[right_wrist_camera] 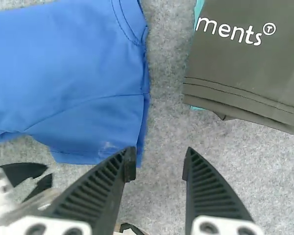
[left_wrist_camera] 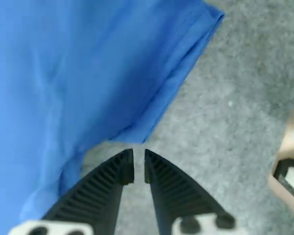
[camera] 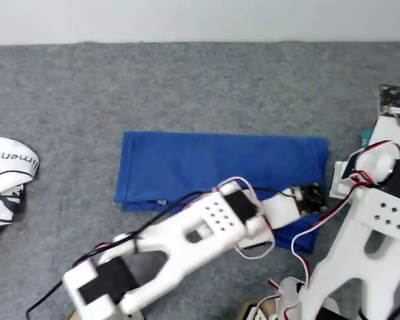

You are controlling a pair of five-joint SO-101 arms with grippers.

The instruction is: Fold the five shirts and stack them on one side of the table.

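So the blue shirt (camera: 213,160) is lying about mid-table, already folded down into a long band, collar toward the right end. The table (camera: 187,80) has a grey fuzzy cover. Looks to me like the next job is a crosswise fold and then a move onto the pile.

The left gripper (left_wrist_camera: 138,154) sits low at the shirt's near right corner. Its jaws are almost closed, just a sliver between them and nothing in it, and the tips are over bare table just beside the blue edge. The right gripper (right_wrist_camera: 159,156) hangs over the gap between the shirt's right end and a folded olive shirt (right_wrist_camera: 245,73), with its jaws part open and empty. The olive one has a bit of teal poking out under it, so I'd guess that's the stack side. A white shirt (camera: 7,173) is crumpled at the far left edge.

Handling-wise, this is thin, floppy fabric and very light, so weight is a non-issue. The layers will slide over each other, and the fuzzy cover will probably drag and bunch it. I'd pinch at the stitched hem corners, one per arm, getting every layer between the jaws. Then lift rather than drag. Grab only the top layer and the fold opens up.
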